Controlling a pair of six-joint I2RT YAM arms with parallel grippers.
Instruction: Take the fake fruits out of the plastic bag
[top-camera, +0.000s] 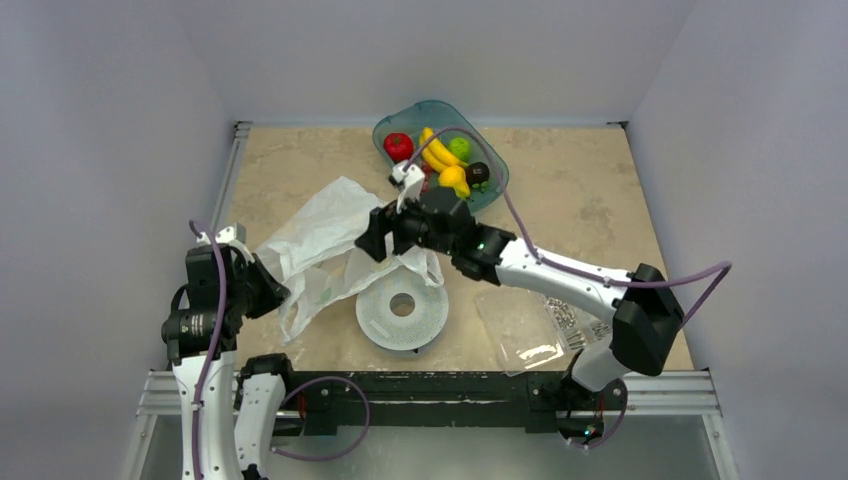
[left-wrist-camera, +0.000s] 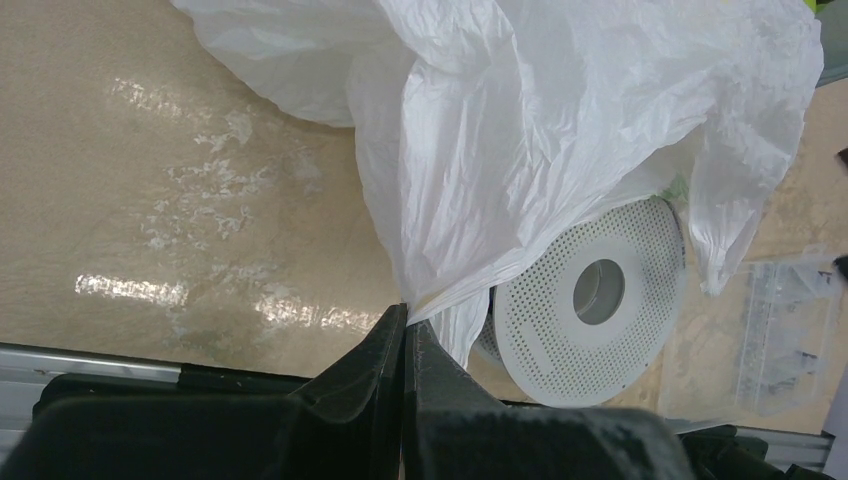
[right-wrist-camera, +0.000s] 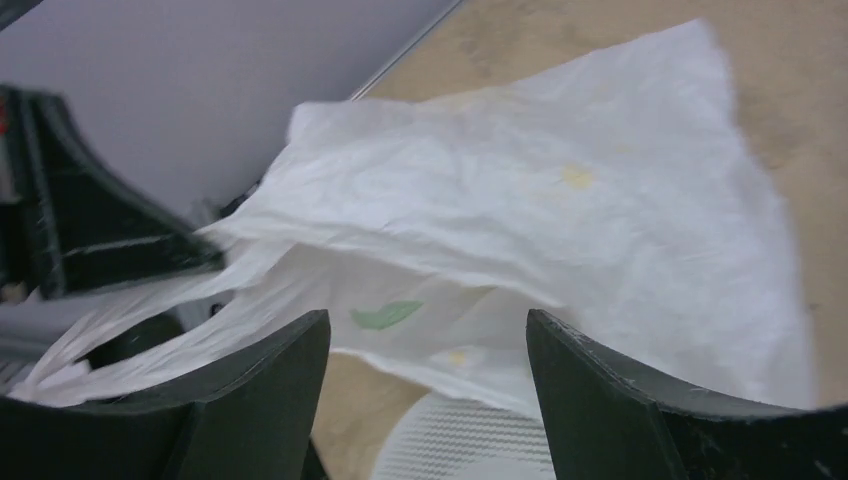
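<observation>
- Left of the round white perforated disc (top-camera: 380, 316), the left gripper (left-wrist-camera: 405, 322) is clenched on a fold of the thin white crinkly plastic bag (top-camera: 320, 232).
- Above the disc's far edge, the right gripper (right-wrist-camera: 428, 335) is held spread and grasps nothing; the bag lies straight ahead of it, its long axis running leftward.
- Beyond the disc, the glossy fake fruits (top-camera: 459, 148) are seen in a teal tray (top-camera: 425, 107); the bag is judged empty.

**Middle crowded, far corners open**

The plastic bag (top-camera: 325, 235) sprawls left of centre on the table (top-camera: 600, 190), its edge draped on the perforated white disc (top-camera: 402, 308) near the front. The right arm (top-camera: 560, 275) crosses diagonally above the centre. The teal bin (top-camera: 496, 186) fills the far middle; the screw box (top-camera: 545, 325) lies front-right. Bare tabletop shows far-left and far-right.
</observation>
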